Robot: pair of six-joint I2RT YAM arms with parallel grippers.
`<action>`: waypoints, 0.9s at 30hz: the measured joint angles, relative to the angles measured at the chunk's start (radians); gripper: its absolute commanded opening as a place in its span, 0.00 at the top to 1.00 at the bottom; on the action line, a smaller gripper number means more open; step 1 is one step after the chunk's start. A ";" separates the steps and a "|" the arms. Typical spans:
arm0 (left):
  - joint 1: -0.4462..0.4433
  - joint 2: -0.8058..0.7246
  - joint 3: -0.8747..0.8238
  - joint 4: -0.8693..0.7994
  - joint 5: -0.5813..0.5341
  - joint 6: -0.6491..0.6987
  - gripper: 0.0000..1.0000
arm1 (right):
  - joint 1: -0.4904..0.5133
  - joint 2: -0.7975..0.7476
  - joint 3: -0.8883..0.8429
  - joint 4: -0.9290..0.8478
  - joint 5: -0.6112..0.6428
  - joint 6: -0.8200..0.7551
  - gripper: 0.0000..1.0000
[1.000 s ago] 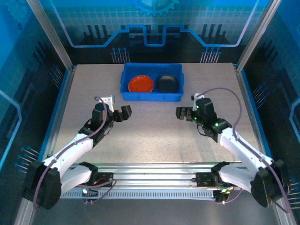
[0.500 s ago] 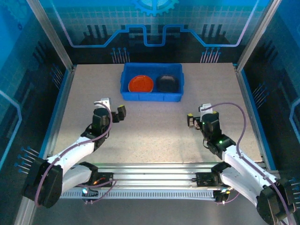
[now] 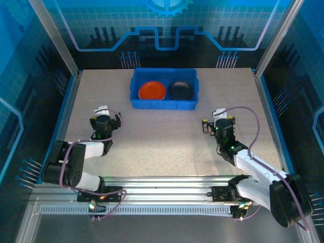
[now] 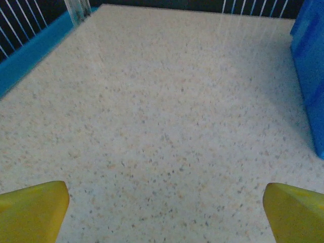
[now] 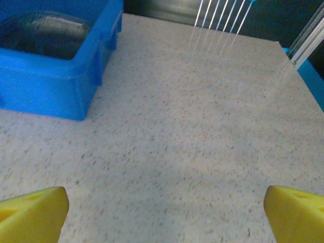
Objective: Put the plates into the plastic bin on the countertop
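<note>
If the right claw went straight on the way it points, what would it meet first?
Nothing nearby. The right claw points across bare countertop, the plastic bin off to its left; the way looks free to the far edge, though depth is unclear.

Enclosure bits: back panel (image 3: 101,30) is blue with a grid print, a gear graphic (image 3: 167,5) at top centre and a lighter circuit-style outline (image 3: 167,44) under it. Left upright (image 3: 53,35) and right upright (image 3: 281,35), both aluminium, rise from the rear corners. Left edge strip (image 3: 63,121) and right edge strip (image 3: 271,121) are blue. Side panels (image 3: 15,101) are dark blue with white pin-line prints. Near edge: stacked aluminium rails (image 3: 167,183), with a toothed strip (image 3: 152,208) below them. The left wrist view catches a blue strip (image 4: 30,50) and a post base (image 4: 78,9) top-left. The right wrist view has a post (image 5: 306,35) at far right.
</note>
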 measured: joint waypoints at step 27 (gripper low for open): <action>0.023 0.093 0.001 0.196 0.124 0.023 0.01 | -0.253 0.467 -0.024 0.563 -0.349 -0.066 0.00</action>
